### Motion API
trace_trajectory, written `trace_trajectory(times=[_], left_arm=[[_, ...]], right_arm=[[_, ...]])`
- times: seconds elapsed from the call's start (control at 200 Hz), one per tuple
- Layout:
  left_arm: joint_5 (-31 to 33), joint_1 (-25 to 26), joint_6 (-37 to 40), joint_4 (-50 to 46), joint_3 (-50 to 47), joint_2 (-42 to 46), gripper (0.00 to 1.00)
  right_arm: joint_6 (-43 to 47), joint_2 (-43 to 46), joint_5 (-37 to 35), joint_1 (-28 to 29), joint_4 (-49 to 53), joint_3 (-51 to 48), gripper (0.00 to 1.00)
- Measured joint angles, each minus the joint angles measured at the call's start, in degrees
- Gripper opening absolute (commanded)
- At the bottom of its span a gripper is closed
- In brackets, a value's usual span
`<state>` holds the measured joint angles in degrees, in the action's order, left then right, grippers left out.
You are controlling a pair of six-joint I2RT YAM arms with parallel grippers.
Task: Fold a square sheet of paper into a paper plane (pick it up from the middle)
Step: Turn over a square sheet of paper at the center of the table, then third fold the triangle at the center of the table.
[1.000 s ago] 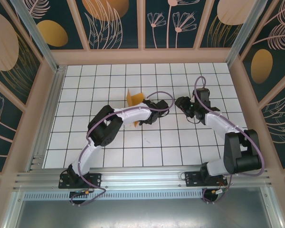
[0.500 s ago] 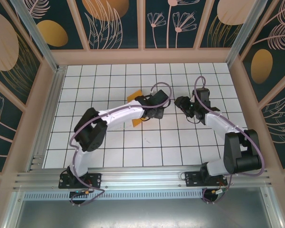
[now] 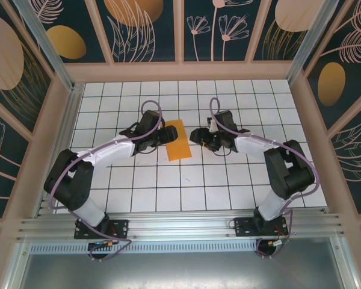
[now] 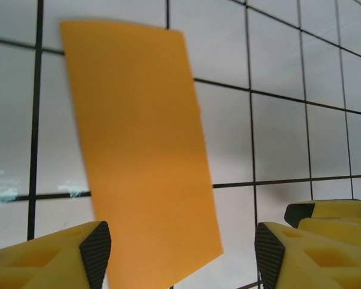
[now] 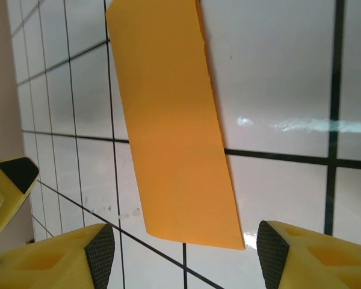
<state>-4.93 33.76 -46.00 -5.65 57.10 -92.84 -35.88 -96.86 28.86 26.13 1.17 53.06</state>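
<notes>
Now | square sheet of paper (image 3: pixel 177 139): folded oblong, flat, long axis near-to-far | both jaws wide, empty

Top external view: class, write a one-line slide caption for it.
An orange paper lies flat on the tiled table between the open left hand and open right hand.

1. The paper (image 3: pixel 178 139) is coloured plain orange.
2. The table (image 3: pixel 228 186) is patterned with white tiles and a dark grid.
3. The fingers (image 4: pixel 48 259) are coloured yellow and tipped with black pads (image 4: pixel 96 250).
4. The walls (image 3: pixel 150 36) are painted dark teal with gold leaves.
</notes>
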Motion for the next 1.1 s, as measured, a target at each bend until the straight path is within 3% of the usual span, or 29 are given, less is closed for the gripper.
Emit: trace_trajectory(times=[0.165,0.295,0.505,1.096], left_arm=[[-2.6,-0.9,-3.5,3.5,-2.3,-2.0,0.38],[-3.3,-0.9,-4.3,4.2,-0.3,-7.5,0.31],[-1.8,-0.9,-4.2,2.4,2.9,-13.9,0.28],[1.3,-1.4,-3.8,0.3,3.0,-15.2,0.19]], right_arm=[[1.1,-3.3,1.2,0.8,2.3,1.7,0.64],[1.3,-4.2,1.2,0.9,3.2,2.7,0.63],[1.5,-4.6,1.2,0.9,3.9,3.1,0.64],[4.9,-10.9,4.3,0.9,7.5,9.5,0.64]])
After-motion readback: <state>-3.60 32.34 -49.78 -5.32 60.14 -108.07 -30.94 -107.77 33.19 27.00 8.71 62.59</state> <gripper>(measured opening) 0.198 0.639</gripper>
